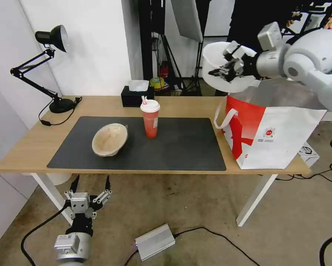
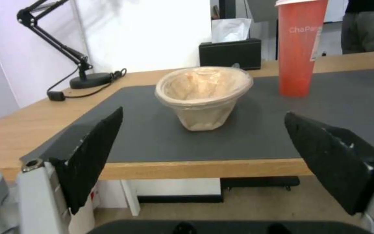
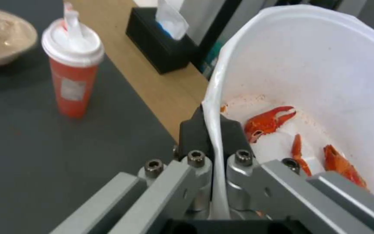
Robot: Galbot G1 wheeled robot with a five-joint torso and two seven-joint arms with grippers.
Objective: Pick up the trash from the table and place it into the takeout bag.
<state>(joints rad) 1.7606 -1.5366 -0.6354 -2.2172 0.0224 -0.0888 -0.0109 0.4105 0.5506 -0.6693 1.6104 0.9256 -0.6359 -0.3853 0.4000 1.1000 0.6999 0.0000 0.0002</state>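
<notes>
Left tool: spread wide, empty, in front of table edge. Right tool: pinching white bowl rim above takeout bag. Risk: tilted bowl spills red scraps, thin rim slips.

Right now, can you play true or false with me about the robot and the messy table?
1. The right pincer pinches the rim of the white bowl. True.
2. The white bowl sits on the table. False: it hangs in the air beside the takeout bag.
3. The drink cup stands upright on the mat. True.
4. The left pincer holds the beige bowl. False: it is open, in front of the table edge.
</notes>
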